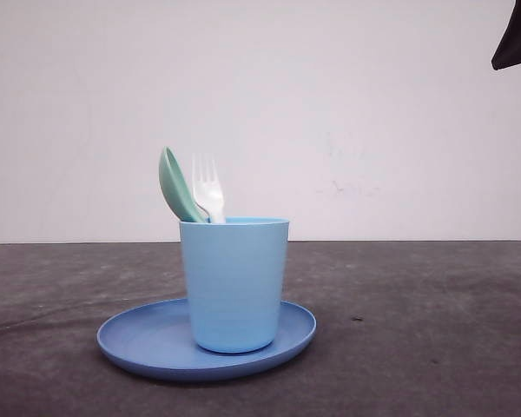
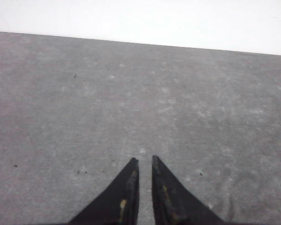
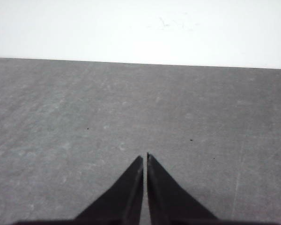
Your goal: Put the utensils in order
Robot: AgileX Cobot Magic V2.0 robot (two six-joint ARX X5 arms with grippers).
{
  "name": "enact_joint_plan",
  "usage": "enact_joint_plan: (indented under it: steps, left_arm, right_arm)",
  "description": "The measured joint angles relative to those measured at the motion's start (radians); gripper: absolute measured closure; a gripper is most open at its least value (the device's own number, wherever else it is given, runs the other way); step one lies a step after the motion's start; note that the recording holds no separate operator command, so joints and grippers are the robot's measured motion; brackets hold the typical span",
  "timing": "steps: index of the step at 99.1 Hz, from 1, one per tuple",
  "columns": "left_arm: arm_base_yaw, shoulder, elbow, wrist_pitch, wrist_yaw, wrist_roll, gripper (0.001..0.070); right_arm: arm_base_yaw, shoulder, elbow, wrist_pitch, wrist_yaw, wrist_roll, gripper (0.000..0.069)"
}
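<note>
A: What is being seen nearest, going left to right?

B: The blue plate (image 1: 139, 343) is carrying the light blue cup (image 1: 234, 282); the green spoon (image 1: 177, 184) and white fork (image 1: 207, 188) are standing inside it.

A: And the pincers?

B: The left gripper (image 2: 144, 161) and right gripper (image 3: 145, 157) are being held clenched, empty, over bare table (image 3: 61, 117). Sorting is judged finished; only retreat is being called for.
</note>
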Motion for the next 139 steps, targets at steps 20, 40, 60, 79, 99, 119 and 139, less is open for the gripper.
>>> enact_joint_plan:
  steps: [20,40,60,79,99,119,139]
  left_arm:
    - [0.000,0.000,0.000,0.000,0.000,0.000,0.0684]
    - [0.000,0.000,0.000,0.000,0.000,0.000,0.0684]
    - [0.000,0.000,0.000,0.000,0.000,0.000,0.0684]
    - [0.000,0.000,0.000,0.000,0.000,0.000,0.0684]
    - [0.000,0.000,0.000,0.000,0.000,0.000,0.0684]
    - [0.000,0.000,0.000,0.000,0.000,0.000,0.0684]
    - [0.000,0.001,0.000,0.000,0.000,0.000,0.0684]
  right_arm:
    - [0.000,0.000,0.000,0.003,0.000,0.000,0.0677]
    - [0.001,0.000,0.000,0.004,-0.003,0.000,0.0677]
    - [-0.018,-0.129,-0.076,0.051,0.020,-0.042,0.0677]
    - [-0.072,-0.387,-0.349,0.124,0.019,-0.070,0.0677]
    - [-0.104,-0.698,-0.624,0.084,0.019,-0.052,0.0677]
    - [-0.106,-0.909,-0.712,0.000,0.020,-0.051,0.0677]
    - [-0.110,-0.914,-0.711,-0.083,0.026,-0.053,0.0677]
